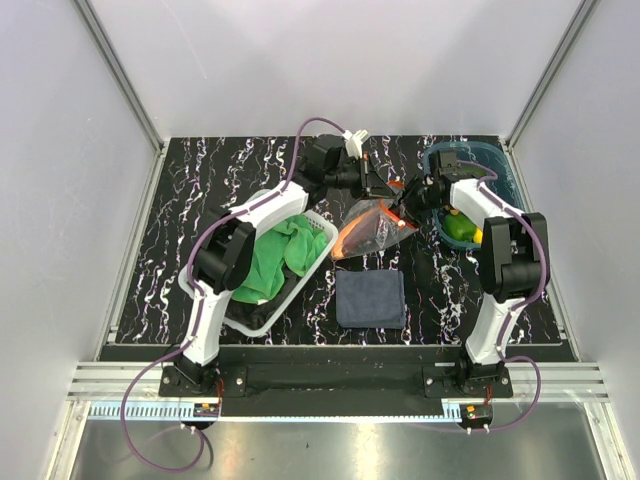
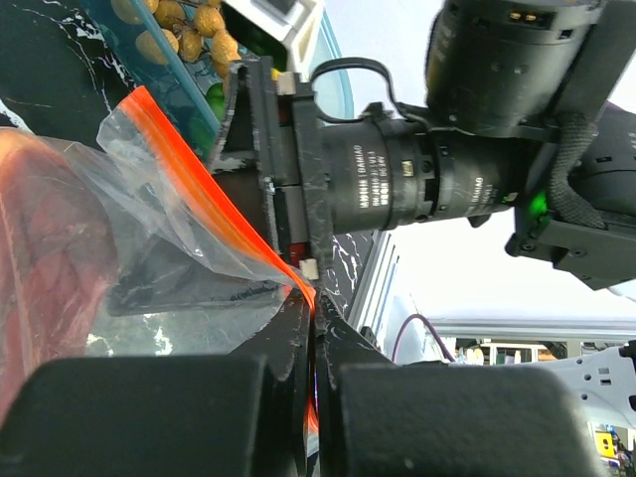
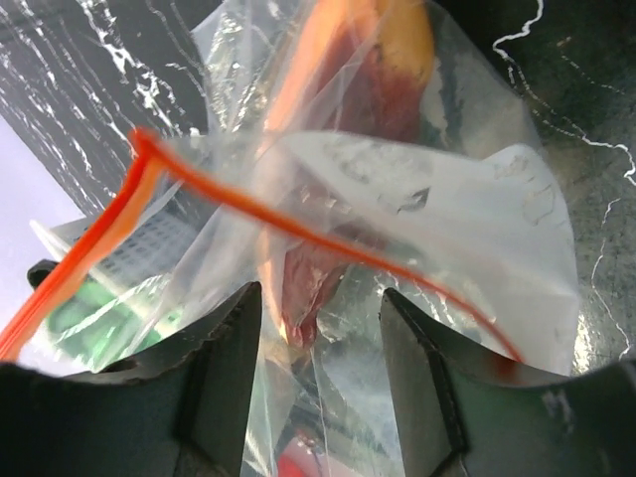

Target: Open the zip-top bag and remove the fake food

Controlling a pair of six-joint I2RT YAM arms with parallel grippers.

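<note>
The zip-top bag (image 1: pixel 372 230) hangs over the table's middle, clear with an orange-red zip strip (image 3: pixel 298 221). My left gripper (image 2: pixel 316 298) is shut on that strip at one end of the bag's mouth (image 2: pixel 159 199). My right gripper (image 3: pixel 320 318) faces into the mouth, open, with loose film of the bag (image 3: pixel 417 199) between its fingers (image 3: pixel 224 368). A reddish-orange piece of fake food (image 3: pixel 343 89) lies inside the bag. More fake food sits in the blue tray: green and yellow pieces (image 1: pixel 460 228) and brown balls (image 2: pixel 189 20).
The translucent blue tray (image 1: pixel 500 175) stands at the back right, just behind my right gripper (image 1: pixel 408 203). A white basket (image 1: pixel 300 290) with a green cloth (image 1: pixel 275 255) is at the left. A dark blue cloth (image 1: pixel 370 298) lies flat near the front.
</note>
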